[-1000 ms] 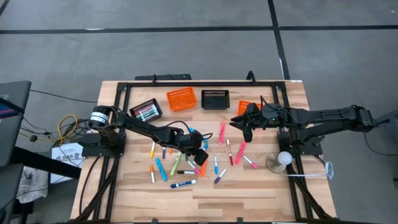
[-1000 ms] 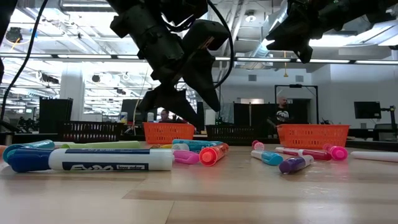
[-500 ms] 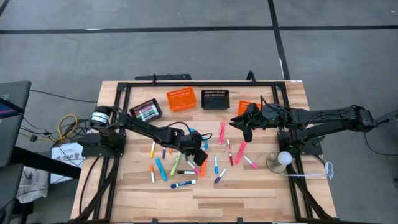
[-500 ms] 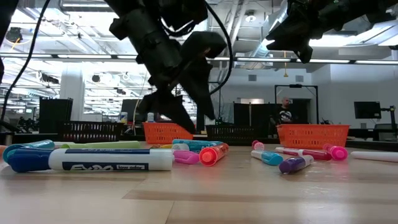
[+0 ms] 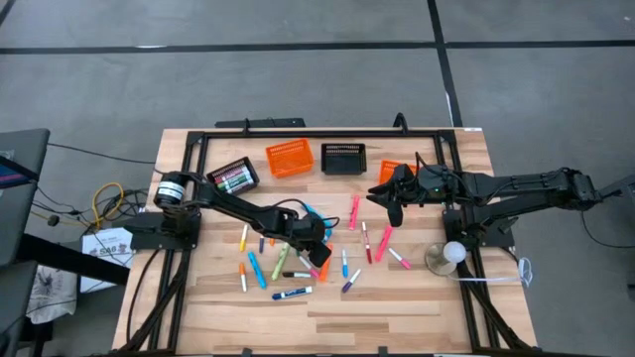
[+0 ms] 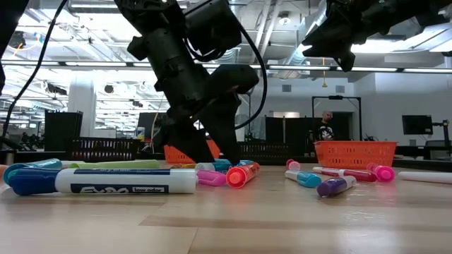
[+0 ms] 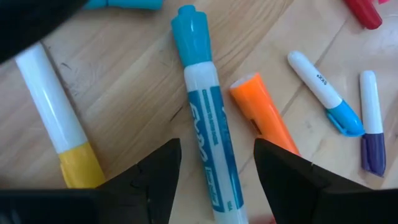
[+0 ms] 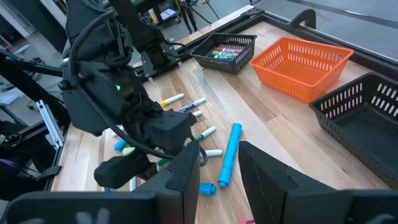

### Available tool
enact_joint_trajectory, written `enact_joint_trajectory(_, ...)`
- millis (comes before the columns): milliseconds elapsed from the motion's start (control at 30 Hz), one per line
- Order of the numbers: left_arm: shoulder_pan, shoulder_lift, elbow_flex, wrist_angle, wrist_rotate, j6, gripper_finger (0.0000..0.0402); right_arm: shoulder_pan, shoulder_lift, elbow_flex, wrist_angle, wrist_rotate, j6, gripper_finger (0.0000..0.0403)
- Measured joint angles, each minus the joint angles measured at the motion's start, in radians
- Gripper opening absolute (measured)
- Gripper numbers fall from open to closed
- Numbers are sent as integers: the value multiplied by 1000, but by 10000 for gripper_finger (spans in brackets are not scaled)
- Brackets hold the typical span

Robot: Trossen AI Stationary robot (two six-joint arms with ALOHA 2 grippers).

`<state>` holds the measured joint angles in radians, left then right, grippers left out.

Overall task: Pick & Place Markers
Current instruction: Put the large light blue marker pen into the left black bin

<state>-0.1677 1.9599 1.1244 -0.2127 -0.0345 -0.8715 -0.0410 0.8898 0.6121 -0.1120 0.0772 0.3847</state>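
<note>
**Markers strewn on a pale wood table**

Markers (image 5: 298, 260) lie scattered across the middle of the planked wooden table (image 5: 397, 307): short, smooth plastic cylinders with coloured caps in pink, red, orange, yellow, green, blue and purple. At the far edge stand four small mesh baskets. The black basket at far left (image 5: 232, 178) holds several markers; the orange basket (image 5: 289, 158) and the black basket beside it (image 5: 343, 158) look bare inside; another orange basket (image 5: 390, 170) is partly hidden by the right arm.

The left gripper (image 7: 214, 165) reaches low over the heap, its jaws open astride a light-blue-capped marker (image 7: 208, 130) with a white barrel, an orange marker (image 7: 261, 115) just beside it. The right gripper (image 5: 394, 210) hangs raised above the pink and red markers, jaws narrowly apart and holding nothing.
</note>
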Motion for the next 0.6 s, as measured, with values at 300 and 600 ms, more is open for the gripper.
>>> enact_joint_trajectory(300,-2,14,0,-40,-40,3,198,0,0,0,0,0,0,102)
enact_joint_trajectory(600,0,16,-2,-56,-55,27,117,0,0,0,0,1,0,102)
